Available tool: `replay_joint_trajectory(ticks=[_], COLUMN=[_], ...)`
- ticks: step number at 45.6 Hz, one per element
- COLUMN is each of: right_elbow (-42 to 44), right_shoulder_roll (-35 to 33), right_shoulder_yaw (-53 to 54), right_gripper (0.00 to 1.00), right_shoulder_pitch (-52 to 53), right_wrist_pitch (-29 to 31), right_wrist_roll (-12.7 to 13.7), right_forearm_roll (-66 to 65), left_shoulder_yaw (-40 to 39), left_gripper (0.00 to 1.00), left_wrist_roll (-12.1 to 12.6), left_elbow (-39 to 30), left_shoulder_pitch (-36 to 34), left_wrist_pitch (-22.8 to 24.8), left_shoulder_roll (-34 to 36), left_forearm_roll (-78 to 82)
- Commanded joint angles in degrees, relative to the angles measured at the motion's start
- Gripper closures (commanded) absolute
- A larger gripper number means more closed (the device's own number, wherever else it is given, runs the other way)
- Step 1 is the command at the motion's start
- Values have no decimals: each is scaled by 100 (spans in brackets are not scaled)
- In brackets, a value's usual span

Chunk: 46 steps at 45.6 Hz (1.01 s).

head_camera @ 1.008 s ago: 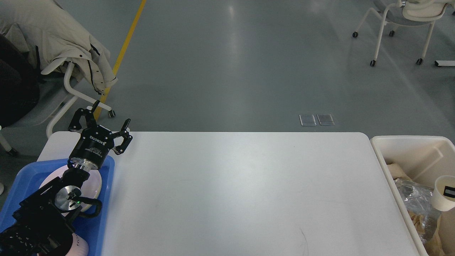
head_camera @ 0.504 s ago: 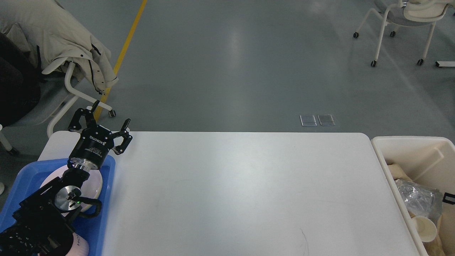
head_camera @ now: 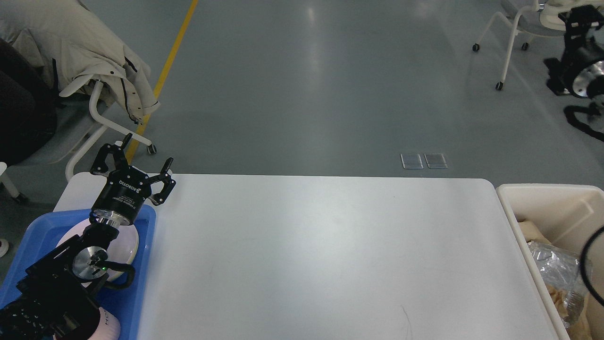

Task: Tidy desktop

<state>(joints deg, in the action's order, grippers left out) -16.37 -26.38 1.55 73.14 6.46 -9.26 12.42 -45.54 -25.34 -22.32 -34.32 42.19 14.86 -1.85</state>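
Grey floor behind | desktop [head_camera: 321, 255] beneath left gripper [head_camera: 137, 165] (released, far-left corner) | right gripper [head_camera: 578, 19] state unclear

Both arms are black with silver metal wrist discs. The left tool [head_camera: 137, 163] bears white ROBOTIQ lettering on its round body. A green light and looping black cable [head_camera: 120, 274] show below it.

- Desktop [head_camera: 321, 255]: plain white.
- Tray [head_camera: 144, 245]: solid blue.
- Plate [head_camera: 127, 245]: white.
- Bin [head_camera: 538, 198]: cream.
- Floor line [head_camera: 165, 71]: yellow on grey.
- Left gripper [head_camera: 139, 163]: black, white lettering.
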Motion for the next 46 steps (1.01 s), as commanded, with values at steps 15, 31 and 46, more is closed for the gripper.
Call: replay_joint_trajectory(ticks=[15,31,46], right_elbow=[784,828,819], right_shoulder_roll=[2444,2225,2225], right_shoulder_yaw=[3554,3589,3598], right_gripper=[0,0,0], right_shoulder_pitch=[-2787,-2999,-2999], right_wrist_pitch=[2799,2852,2817], right_wrist_roll=[-1490,-1693,-1684], right_forearm_roll=[735,815,823], left_shoulder_yaw=[1,1,1], left_gripper=[0,0,0], left_wrist_roll=[3,-6,-6], left_elbow=[0,0,0], left_shoulder_pitch=[-5,-5,-5], left_wrist_pitch=[0,0,0], left_shoulder_roll=[-9,-9,-9], left_forearm_roll=[0,0,0])
